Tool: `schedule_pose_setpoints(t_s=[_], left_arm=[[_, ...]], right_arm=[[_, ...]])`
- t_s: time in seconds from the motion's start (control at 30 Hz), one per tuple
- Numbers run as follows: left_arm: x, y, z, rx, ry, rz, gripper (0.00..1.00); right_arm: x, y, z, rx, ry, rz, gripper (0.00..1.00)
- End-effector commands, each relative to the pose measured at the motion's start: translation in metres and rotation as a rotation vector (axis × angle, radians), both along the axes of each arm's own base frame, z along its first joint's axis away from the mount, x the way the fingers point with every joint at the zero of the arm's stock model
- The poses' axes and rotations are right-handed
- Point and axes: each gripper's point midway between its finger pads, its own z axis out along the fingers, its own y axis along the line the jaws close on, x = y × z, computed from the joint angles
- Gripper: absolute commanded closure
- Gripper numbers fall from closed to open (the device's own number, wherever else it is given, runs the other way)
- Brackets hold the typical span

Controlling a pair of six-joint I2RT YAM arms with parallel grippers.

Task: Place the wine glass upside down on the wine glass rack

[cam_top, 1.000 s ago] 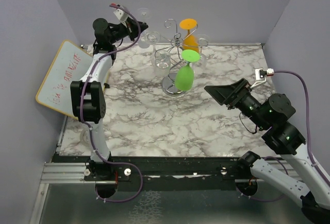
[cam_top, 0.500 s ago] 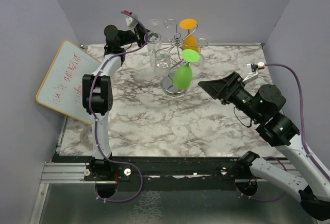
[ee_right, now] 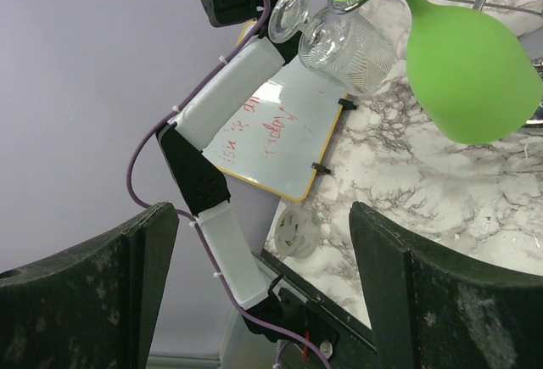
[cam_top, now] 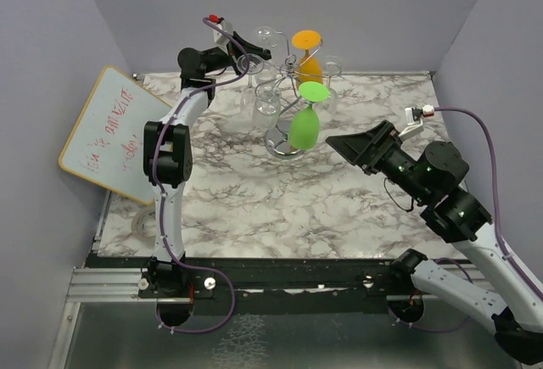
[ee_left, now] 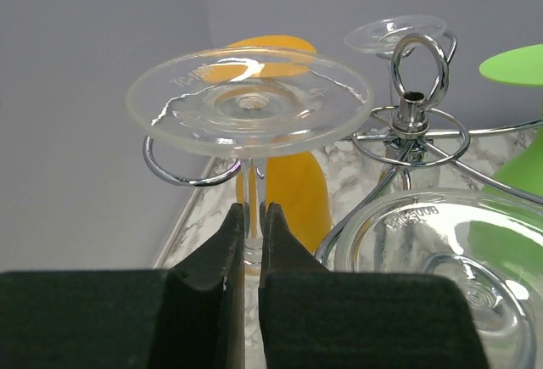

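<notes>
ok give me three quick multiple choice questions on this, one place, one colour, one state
1. The whiteboard stands by which wall? A) left B) right C) back
2. Which coloured glasses hang on the wine glass rack? A) blue and red B) green and orange C) pink and purple
3. The left gripper is: A) open B) out of view C) shut on the clear wine glass
Answers: 1 A, it sits at the left edge of the top view. 2 B, the green glass and orange glass hang foot-up. 3 C, it pinches the stem.

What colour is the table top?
The table is white with grey veins, best seen from top view.
</notes>
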Motion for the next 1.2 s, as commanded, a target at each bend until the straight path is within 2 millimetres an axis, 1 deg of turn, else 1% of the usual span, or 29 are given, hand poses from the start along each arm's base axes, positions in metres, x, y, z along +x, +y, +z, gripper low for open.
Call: schedule_pose_setpoints(t_s=[0.0,0.2,0.47,0.77,0.97,1.17], left_arm=[[-0.010,-0.002,0.004,0.000,-0.067,-0.037,1.00],[-0.011,-0.004,-0.003,0.022,-0.050,-0.070,1.00],[-0.003,-0.013,-0.014,0.005,-0.029,-0.076,1.00],[-0.001,-0.024,-0.016,-0.016,-0.039,-0.069,1.00],[0.003,-0.028,-0.008,-0.049,-0.037,-0.040,1.00],[-0.003,-0.035,-0.010,-0.006,-0.056,-0.080,1.00]], right_arm=[[-0.006,-0.001,0.001,0.012,-0.002,0.011,0.14],[-0.005,0.000,-0.001,0.009,0.003,0.013,0.14],[-0.001,0.006,-0.003,-0.010,0.016,0.024,0.14],[0.001,0.008,-0.006,-0.022,0.029,0.030,0.14],[0.001,0.008,-0.010,-0.026,0.035,0.029,0.14],[0.001,0.007,-0.014,-0.029,0.041,0.025,0.14]])
